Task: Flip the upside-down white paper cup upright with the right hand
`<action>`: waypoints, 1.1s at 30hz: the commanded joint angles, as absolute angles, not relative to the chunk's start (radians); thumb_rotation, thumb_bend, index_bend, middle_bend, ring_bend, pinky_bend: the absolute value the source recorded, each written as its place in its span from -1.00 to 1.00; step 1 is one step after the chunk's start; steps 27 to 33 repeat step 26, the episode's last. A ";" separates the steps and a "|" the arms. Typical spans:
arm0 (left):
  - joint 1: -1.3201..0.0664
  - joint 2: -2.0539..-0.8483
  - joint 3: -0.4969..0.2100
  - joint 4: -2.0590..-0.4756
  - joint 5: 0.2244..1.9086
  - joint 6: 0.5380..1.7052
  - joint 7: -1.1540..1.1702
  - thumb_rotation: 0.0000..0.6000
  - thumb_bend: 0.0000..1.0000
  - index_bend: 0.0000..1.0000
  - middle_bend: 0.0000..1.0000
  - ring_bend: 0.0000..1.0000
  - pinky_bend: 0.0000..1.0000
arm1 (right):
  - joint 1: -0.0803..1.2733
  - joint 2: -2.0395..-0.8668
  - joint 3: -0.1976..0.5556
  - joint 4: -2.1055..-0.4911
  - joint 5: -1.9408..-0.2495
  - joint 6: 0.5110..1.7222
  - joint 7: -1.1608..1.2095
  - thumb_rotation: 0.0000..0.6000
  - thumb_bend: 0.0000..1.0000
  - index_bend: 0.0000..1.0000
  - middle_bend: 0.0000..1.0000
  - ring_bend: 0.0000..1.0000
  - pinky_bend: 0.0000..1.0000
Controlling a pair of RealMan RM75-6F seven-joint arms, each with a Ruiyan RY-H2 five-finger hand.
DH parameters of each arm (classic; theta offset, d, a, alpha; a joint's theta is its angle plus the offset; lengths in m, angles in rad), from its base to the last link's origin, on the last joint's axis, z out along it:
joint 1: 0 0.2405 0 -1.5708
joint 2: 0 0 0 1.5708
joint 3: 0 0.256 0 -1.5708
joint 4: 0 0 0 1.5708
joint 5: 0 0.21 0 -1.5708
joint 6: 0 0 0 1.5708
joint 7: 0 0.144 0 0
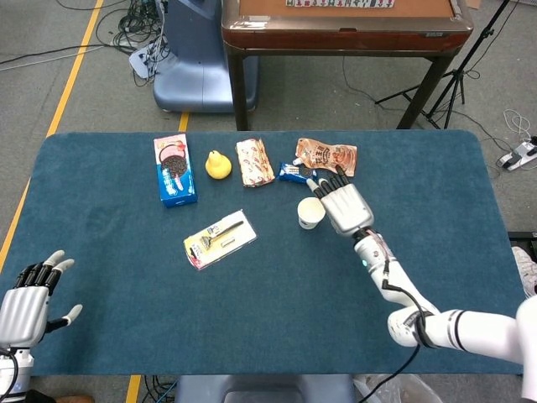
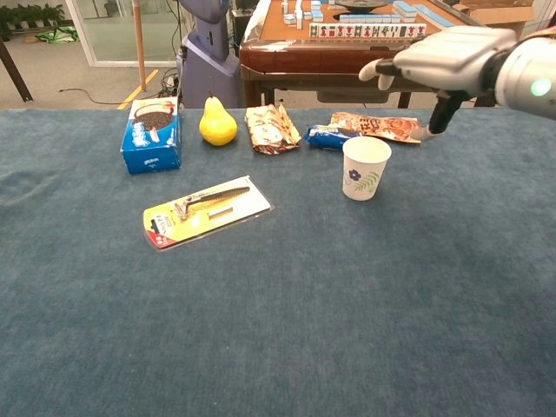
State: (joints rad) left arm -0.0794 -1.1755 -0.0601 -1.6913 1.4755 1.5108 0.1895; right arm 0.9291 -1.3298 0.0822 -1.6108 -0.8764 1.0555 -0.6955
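While the cup stands mouth-up, both hands hold nothing.
Surface: a blue cloth table, with grey floor, yellow floor tape and cables beyond its far edge.
Room: a brown game table carrying tiles stands behind the right hand.
White paper cup: one, upright, its inside visible, just below and to the left of the right hand and apart from it.
Right hand: raised above the cloth, fingers spread, grasping nothing.
Left hand: at the near left corner, fingers apart, empty.
Beyond the right hand's fingertips: one orange pouch and one small blue packet.
Further to its left: one wrapped snack, one yellow pear, one blue biscuit box, one carded razor pack.
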 commanded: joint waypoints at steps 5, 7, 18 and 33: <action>-0.090 -1.169 -0.070 -1.696 1.467 1.502 0.195 1.00 -0.71 -0.56 -0.75 -0.68 -0.74 | 0.743 -1.168 0.074 -1.778 -0.990 1.133 -0.435 1.00 -0.43 -0.79 -0.53 -0.78 -0.84; -0.092 -1.168 -0.071 -1.698 1.465 1.499 0.198 1.00 -0.71 -0.56 -0.75 -0.68 -0.74 | 0.703 -1.145 0.057 -1.797 -1.021 1.160 -0.399 1.00 -0.43 -0.78 -0.53 -0.78 -0.83; -0.104 -1.183 -0.077 -1.698 1.460 1.494 0.214 1.00 -0.71 -0.56 -0.75 -0.68 -0.74 | 0.431 -1.104 -0.047 -1.808 -1.234 1.432 -0.279 1.00 -0.43 -0.70 -0.48 -0.76 -0.80; -0.108 -1.191 -0.077 -1.707 1.460 1.495 0.234 1.00 -0.71 -0.56 -0.75 -0.68 -0.74 | 0.294 -1.116 -0.073 -1.790 -1.300 1.546 -0.247 1.00 -0.43 -0.69 -0.46 -0.75 -0.80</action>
